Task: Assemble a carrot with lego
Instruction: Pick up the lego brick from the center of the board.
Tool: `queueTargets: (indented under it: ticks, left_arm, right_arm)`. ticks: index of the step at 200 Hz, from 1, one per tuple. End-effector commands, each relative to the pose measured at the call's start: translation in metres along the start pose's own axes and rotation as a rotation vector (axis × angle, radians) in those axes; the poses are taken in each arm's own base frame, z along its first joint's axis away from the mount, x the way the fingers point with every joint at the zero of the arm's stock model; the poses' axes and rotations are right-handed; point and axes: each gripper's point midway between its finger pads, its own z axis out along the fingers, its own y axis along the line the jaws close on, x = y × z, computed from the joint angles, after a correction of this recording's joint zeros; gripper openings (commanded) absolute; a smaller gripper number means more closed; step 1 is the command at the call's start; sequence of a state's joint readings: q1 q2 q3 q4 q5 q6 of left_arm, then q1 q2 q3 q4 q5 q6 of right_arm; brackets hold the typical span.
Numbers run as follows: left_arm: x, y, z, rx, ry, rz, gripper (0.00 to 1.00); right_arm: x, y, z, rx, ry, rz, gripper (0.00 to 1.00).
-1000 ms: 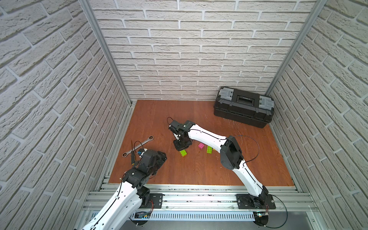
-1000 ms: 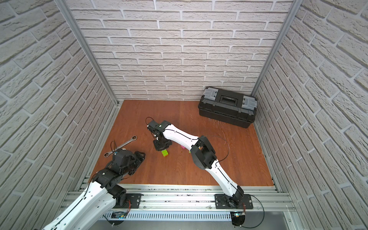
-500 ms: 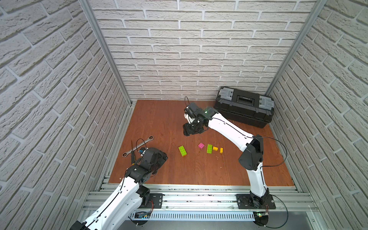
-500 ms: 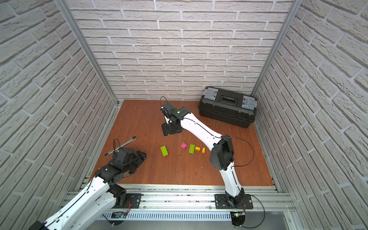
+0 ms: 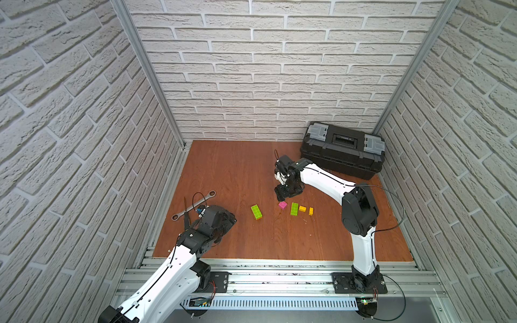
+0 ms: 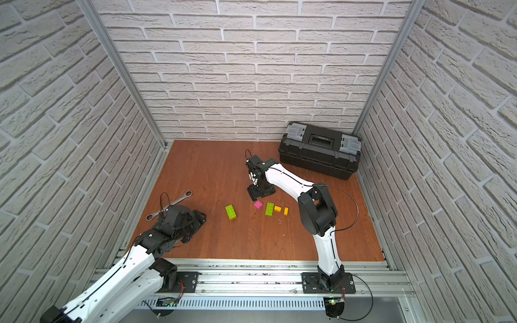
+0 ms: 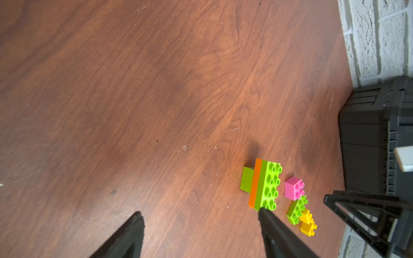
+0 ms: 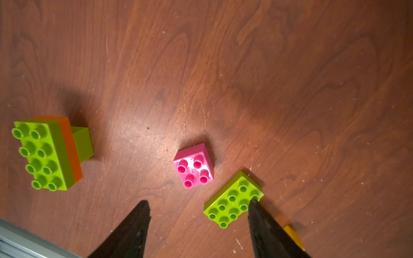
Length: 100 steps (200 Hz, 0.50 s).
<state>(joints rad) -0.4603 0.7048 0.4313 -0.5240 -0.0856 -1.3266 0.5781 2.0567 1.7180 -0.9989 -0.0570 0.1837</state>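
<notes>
Carrot [image 5: 256,211] is barely begun: a green-orange-green stack lying on the table [image 5: 237,173] between the arms. Right gripper [image 8: 199,202] and left gripper [image 7: 200,212] are both spread, empty. Left to join, by the right gripper: lime brick [image 5: 294,209], pink brick [image 5: 282,205], two yellow bricks [image 5: 302,208].

1. A reddish wooden bench [image 5: 237,173] lies between white brick-pattern walls, with a metal rail along its near edge.
2. A black toolbox [image 5: 342,152] with grey latches stands shut in the far right corner.
3. The right gripper [image 5: 282,194] points down just behind the pink brick [image 5: 282,205] — whether they touch cannot be told.
4. Right of the pink brick lie a lime green brick [image 5: 294,209], a yellow brick [image 5: 302,208] and a yellow piece [image 5: 311,211], in a loose row.
5. Left of that row, apart from it, lies a long green brick [image 5: 256,211] with orange showing at its near end.
6. The left gripper [image 5: 228,221] sits low at the near left — behind it a metal wrench [image 5: 194,205] and a screwdriver [image 5: 185,215] lie crossed.
</notes>
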Motion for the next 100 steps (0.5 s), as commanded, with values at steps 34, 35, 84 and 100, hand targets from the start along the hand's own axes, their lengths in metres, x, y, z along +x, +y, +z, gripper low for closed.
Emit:
queueTargets:
  ticks: [34, 35, 84, 100]
  left_arm:
    - [-0.003, -0.013, -0.002, 0.037, -0.004, 0.002, 0.83]
    - [-0.004, -0.013, -0.002, 0.037, -0.005, 0.001, 0.83]
    - [0.000, -0.015, 0.006, 0.013, 0.020, 0.004, 0.83]
    - [-0.001, -0.016, 0.007, 0.013, 0.023, 0.006, 0.83]
  right_arm:
    - [-0.001, 0.003, 0.014, -0.036, 0.001, -0.134, 0.82]
    - [0.000, 0.003, 0.015, -0.036, 0.003, -0.134, 0.82]
    - [0.006, 0.001, 0.028, -0.033, 0.036, -0.169, 0.75]
    - [0.007, 0.001, 0.032, -0.035, 0.047, -0.177, 0.74]
